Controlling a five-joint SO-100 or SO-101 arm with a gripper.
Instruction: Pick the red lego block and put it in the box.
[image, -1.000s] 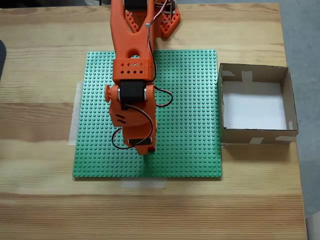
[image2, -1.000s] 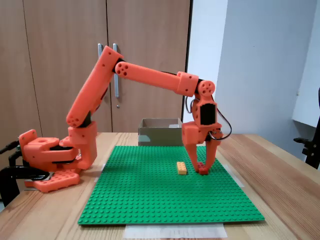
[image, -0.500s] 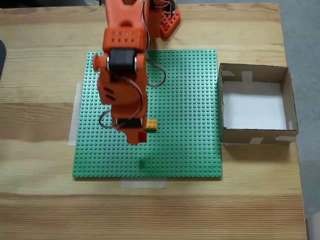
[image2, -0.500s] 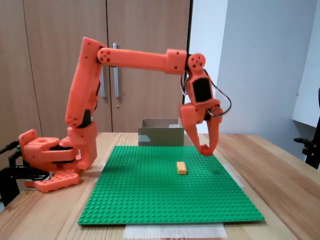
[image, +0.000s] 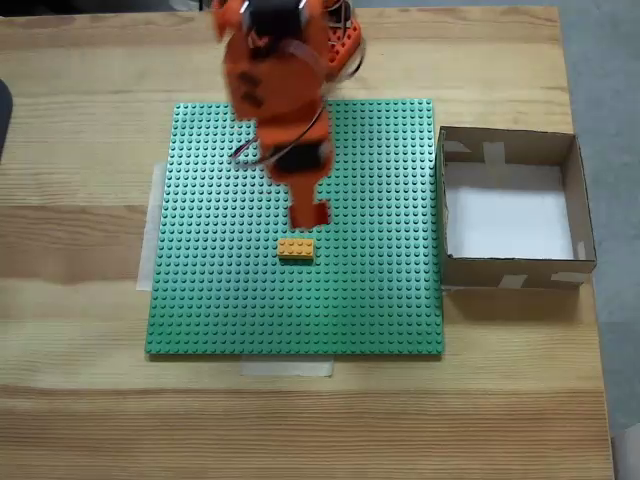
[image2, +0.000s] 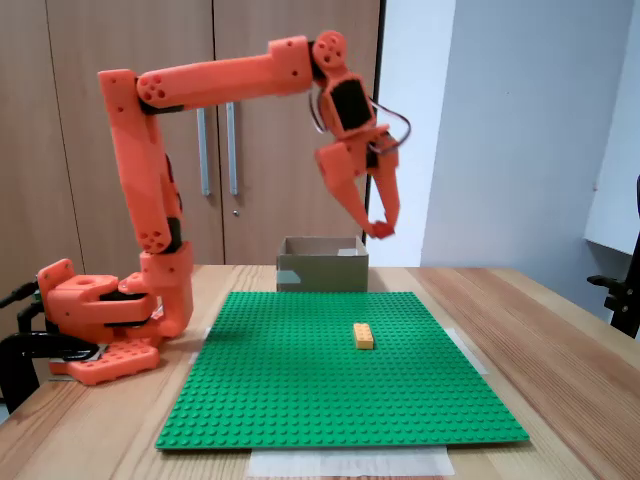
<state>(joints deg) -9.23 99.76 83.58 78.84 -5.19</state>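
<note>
Carry step: brick lifted, the box not yet reached.

In a fixed view from above, the gripper (image: 309, 214) hangs over the green baseplate (image: 200, 300), its tips pinched on the red lego block (image: 317, 213), at 12 o'clock from the orange brick (image: 295, 248); the box (image: 510, 272) sits at 3 o'clock, its white floor bare. In a fixed view from the side, the gripper (image2: 380, 231) is high above the plate, closed on the block; the box (image2: 322, 272) lies behind. Next, I judge, comes a swing over the box, then release.

Wood table (image: 80, 400): green baseplate (image: 380, 300), box (image: 510, 270), arm base (image2: 95, 320).
</note>
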